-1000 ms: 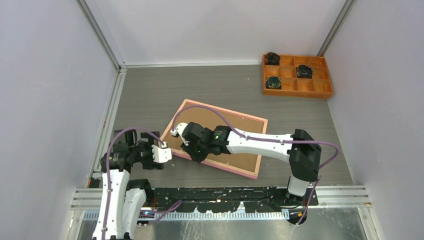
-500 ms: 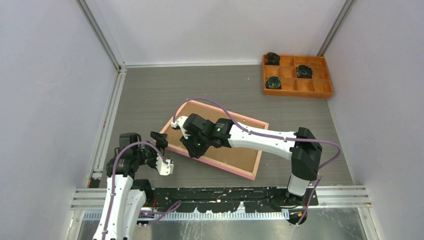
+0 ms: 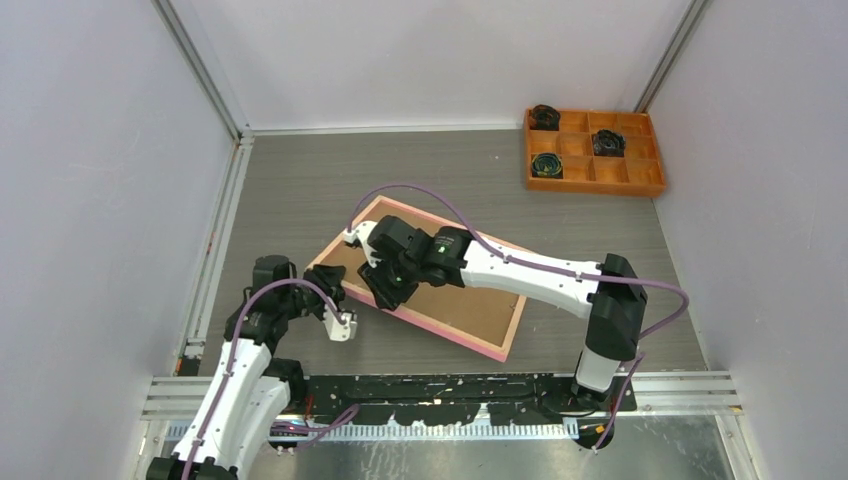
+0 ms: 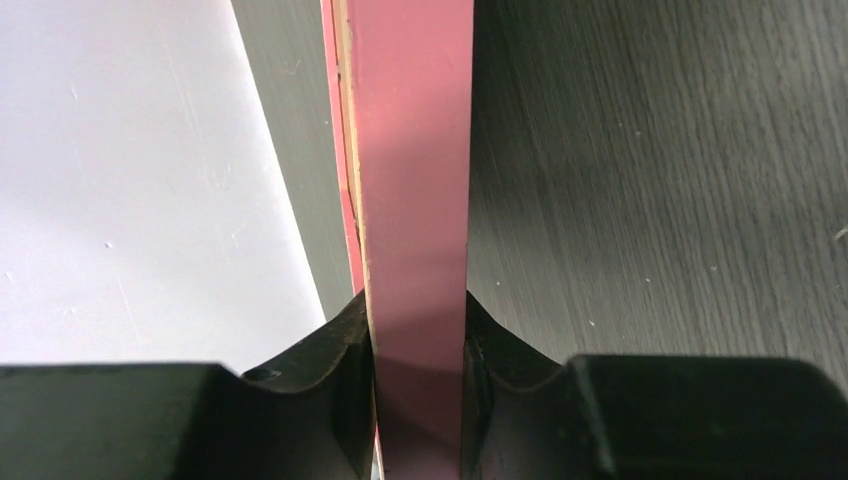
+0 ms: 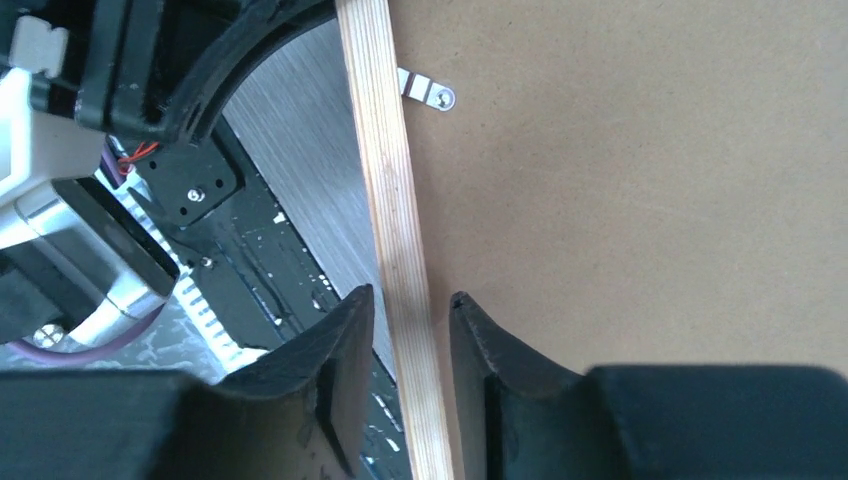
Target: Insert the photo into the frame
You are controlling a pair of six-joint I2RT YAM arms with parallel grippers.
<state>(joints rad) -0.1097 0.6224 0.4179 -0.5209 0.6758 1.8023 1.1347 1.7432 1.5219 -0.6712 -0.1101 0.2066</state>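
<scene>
L wrist view, nearest: L gripper (image 4: pixel 414 322) is clenched on the frame (image 4: pixel 415 150). Both black fingers (image 4: pixel 330 360) touch the pink strip, one per side, at bottom centre. The strip runs straight up the middle of the pic. Grey woodgrain table (image 4: pixel 650 150) is on the right, a pale surface (image 4: pixel 130 180) on the left. Only this view shows the pink face close up.

R wrist view: R gripper (image 5: pixel 410 300) is slightly parted, straddling the frame's tan wood rail (image 5: pixel 395 200) w/ a thin gap each side, not pinching. Right of the rail, the brown backing board (image 5: pixel 650 200) fills most of the pic. A small metal clip (image 5: pixel 428 92) w/ a screw sits at the top, lapping from rail onto board; no other view shows it. Upper left of the pic has the L arm (image 5: pixel 150 60) in black and white, w/ a purple cable (image 5: pixel 70 345) low at the left edge.

Top view: L gripper (image 3: pixel 328 288) is at the frame's near-left corner, lower left of centre. R gripper (image 3: pixel 382 290) reaches in from the right, just beside it. The frame (image 3: pixel 455 334) lies back-side up in the centre, skewed, w/ the backing board (image 3: pixel 470 300) inside the pink border.

Far, upper right: orange tray (image 3: pixel 600 188), well apart from the frame. Dark coiled items (image 3: pixel 547 165) sit in three compartments, too small to ID.
</scene>
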